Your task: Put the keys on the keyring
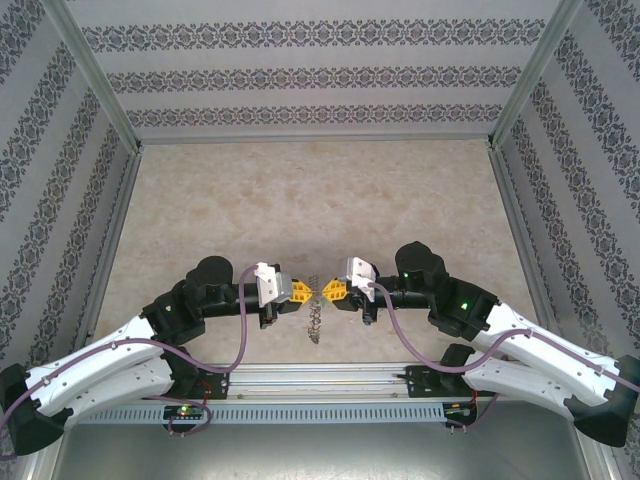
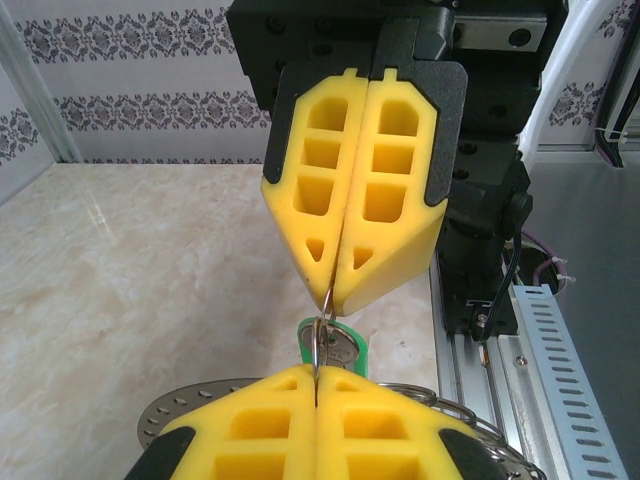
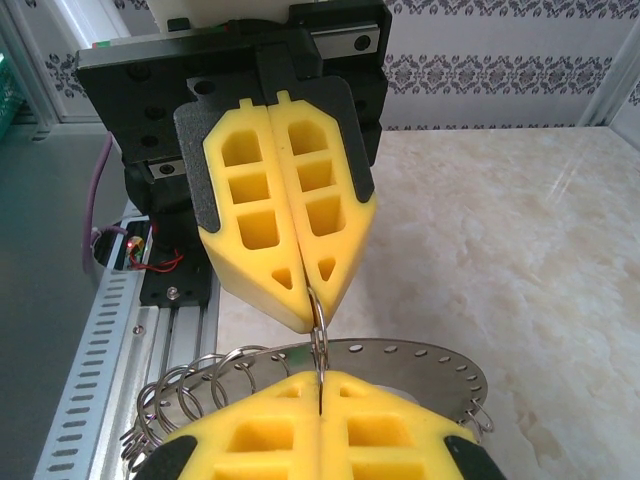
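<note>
One keyring loop (image 3: 318, 325) between two tools (image 3: 318, 380) (image 3: 309, 305)

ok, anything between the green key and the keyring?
Nothing visible. The green key sits against the thin loop pinched between the left tool and the right tool, both shut tip to tip; the keyring sits right by the tips.
</note>
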You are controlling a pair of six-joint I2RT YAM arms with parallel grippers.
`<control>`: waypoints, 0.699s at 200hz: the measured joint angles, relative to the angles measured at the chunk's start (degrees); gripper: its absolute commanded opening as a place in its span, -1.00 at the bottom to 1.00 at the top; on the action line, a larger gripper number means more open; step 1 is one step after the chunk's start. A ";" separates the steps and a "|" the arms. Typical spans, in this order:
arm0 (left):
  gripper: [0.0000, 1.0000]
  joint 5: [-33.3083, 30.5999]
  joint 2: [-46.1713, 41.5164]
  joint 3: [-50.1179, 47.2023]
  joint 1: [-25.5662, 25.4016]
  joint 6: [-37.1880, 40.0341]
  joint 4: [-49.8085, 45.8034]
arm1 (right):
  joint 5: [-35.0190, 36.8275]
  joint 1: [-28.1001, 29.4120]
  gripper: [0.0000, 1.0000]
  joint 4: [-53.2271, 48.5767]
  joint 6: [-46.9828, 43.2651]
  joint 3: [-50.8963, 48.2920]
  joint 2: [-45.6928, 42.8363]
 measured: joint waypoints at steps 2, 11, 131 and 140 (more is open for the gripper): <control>-1.00 0.00 0.00 0.00 0.00 0.00 0.00 | 0.00 0.00 -1.00 0.00 0.00 0.04 0.02; -1.00 0.00 0.00 0.00 0.00 0.00 0.02 | -0.04 0.00 -1.00 0.00 0.00 0.26 0.20; -1.00 -0.46 0.24 0.00 0.00 0.02 0.00 | -0.87 0.00 -1.00 -0.02 -0.04 1.81 2.14; -1.00 -0.46 0.33 0.00 0.00 0.02 0.00 | -0.87 0.00 -1.00 -0.04 -0.04 1.81 2.21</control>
